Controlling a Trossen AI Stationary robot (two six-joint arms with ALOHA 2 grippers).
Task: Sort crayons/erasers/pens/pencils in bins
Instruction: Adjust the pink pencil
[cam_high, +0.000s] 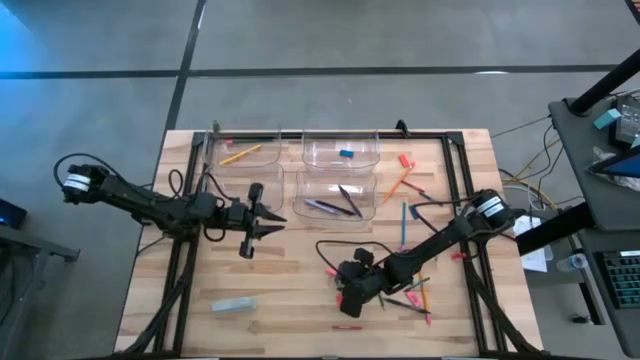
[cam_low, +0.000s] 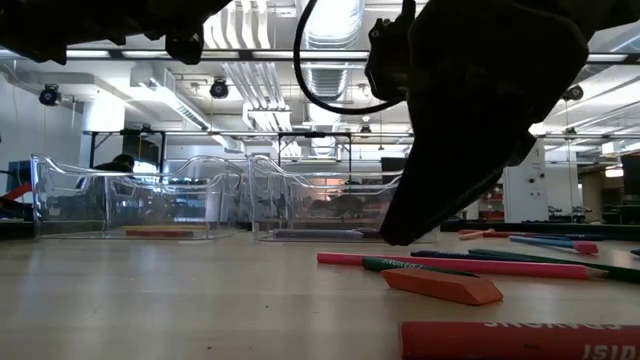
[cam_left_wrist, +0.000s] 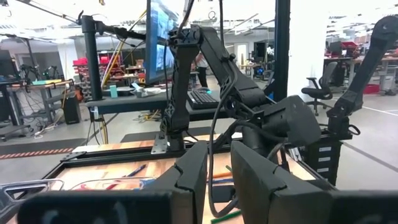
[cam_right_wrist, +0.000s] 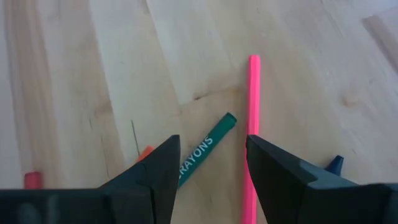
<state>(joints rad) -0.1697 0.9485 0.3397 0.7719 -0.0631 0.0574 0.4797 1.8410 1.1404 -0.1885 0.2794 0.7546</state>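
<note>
Hovering low over the scatter of sticks near the front of the surface (cam_high: 290, 285), the right gripper (cam_right_wrist: 210, 163) has its fingers apart with nothing between them, straddling a green crayon (cam_right_wrist: 205, 149) that lies just beside a long pink pencil (cam_right_wrist: 252, 124). To do this step well it should centre on the crayon alone and keep the pencil outside the fingers before closing. The left gripper (cam_high: 268, 219) waits near the bins (cam_high: 335, 197), nearly closed and empty.
</note>
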